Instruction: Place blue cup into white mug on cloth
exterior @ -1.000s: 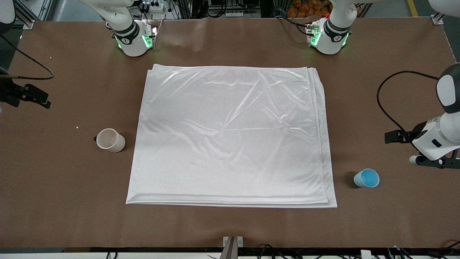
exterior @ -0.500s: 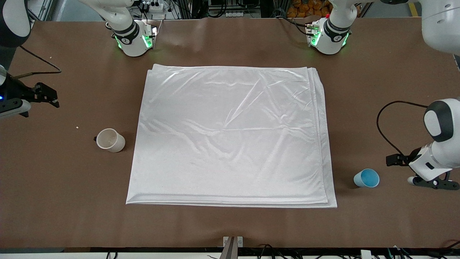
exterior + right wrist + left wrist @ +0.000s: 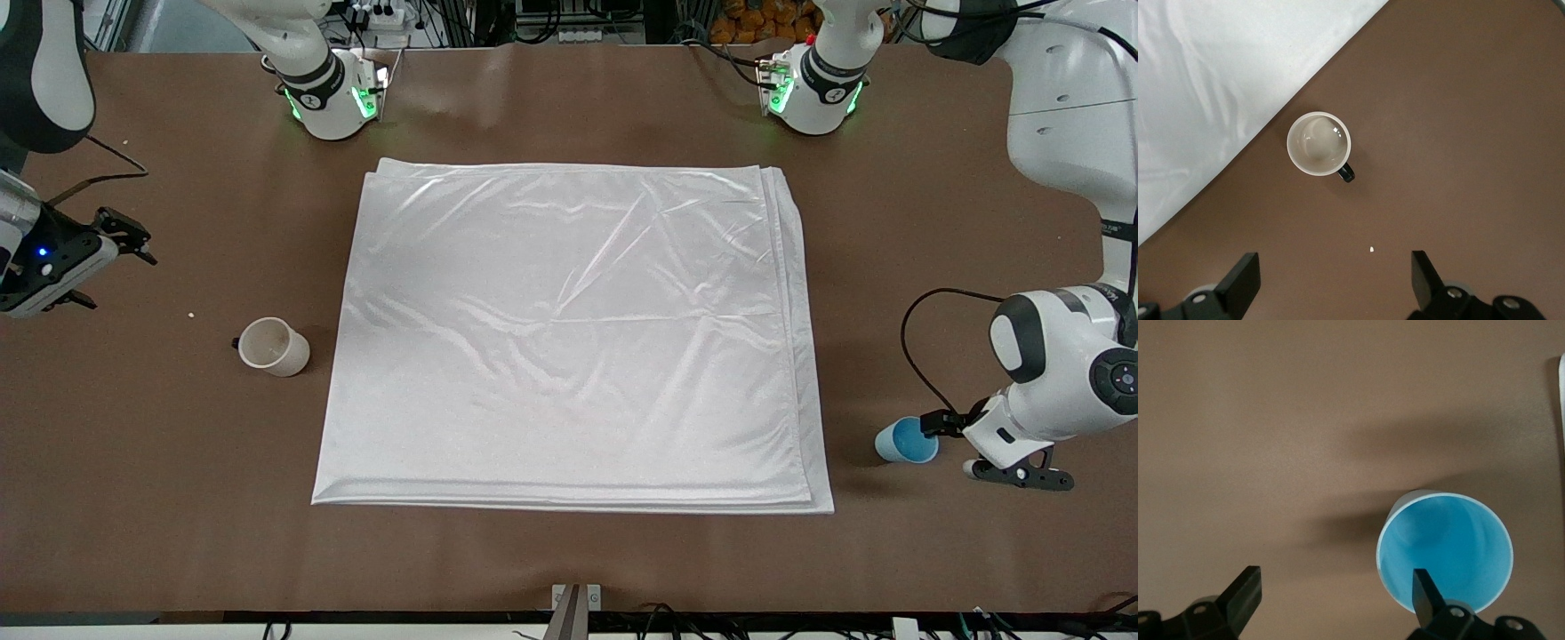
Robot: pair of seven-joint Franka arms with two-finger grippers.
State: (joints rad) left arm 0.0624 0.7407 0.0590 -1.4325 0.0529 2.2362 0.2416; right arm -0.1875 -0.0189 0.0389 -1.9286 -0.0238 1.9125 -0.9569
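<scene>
The blue cup (image 3: 907, 440) stands upright on the brown table beside the cloth's edge, at the left arm's end. My left gripper (image 3: 1018, 476) hovers open just beside it. In the left wrist view one fingertip (image 3: 1423, 585) overlaps the blue cup's (image 3: 1445, 550) rim, and the cup sits outside the open left gripper (image 3: 1335, 587). The white mug (image 3: 273, 347) stands on the table off the cloth (image 3: 569, 338), at the right arm's end. My right gripper (image 3: 40, 298) is open and high above the table; from the open right gripper (image 3: 1335, 267) the mug (image 3: 1319, 143) shows well apart.
The cloth (image 3: 1205, 80) covers the table's middle. A small white crumb (image 3: 190, 314) lies on the table near the mug, and it also shows in the right wrist view (image 3: 1371, 249). Both arm bases (image 3: 329, 98) stand farthest from the front camera.
My left gripper has come down and moved toward the blue cup, now right beside it. My right gripper has moved in over the table's end. Cup, mug and cloth have not moved.
</scene>
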